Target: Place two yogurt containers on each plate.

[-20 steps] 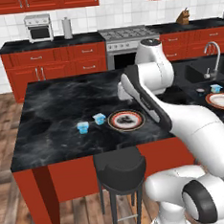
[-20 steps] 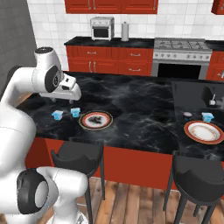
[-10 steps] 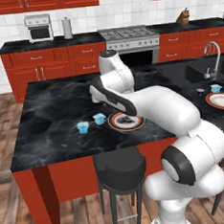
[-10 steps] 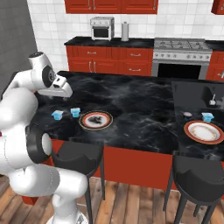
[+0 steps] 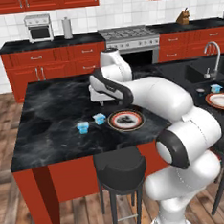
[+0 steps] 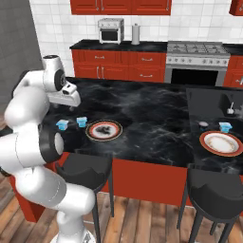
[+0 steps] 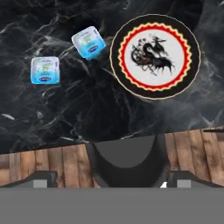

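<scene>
A: Black marble island counter [image 7: 65,113] in a red-cabinet kitchen, with a dark stool [image 7: 127,157] tucked under its near edge, close below the jaws.

B: And the gripper [image 7: 114,181]?

A: Hanging above the counter's near edge, fingertips spread wide, nothing between them. Released and empty.

B: Nearest tubs?

A: Two light blue yogurt containers ahead of the jaws, off to the left in the hand view. One [image 7: 45,70] further left, the other [image 7: 89,42] just beside the near plate [image 7: 155,89] but apart from its rim. Plate ahead and to the right of the jaws, bare apart from its dark-mottled centre.

B: Further off?

A: Well away to the arm's right, a second plate [image 6: 209,137], also bare. Just beyond it a third blue tub [image 6: 225,126] and a small dark round thing [image 6: 203,124]. Probably the fourth container, though too small to be sure.

B: Count, then?

A: Two plates, three blue tubs, one dark one. None on a plate yet.

B: Handling?

A: Likely light, thin-walled, a little squashy and smooth-sided. Best taken from above, across two opposite flat sides just under the lid rim, and gently. Easily nudged along the slick marble if touched off-centre.
</scene>
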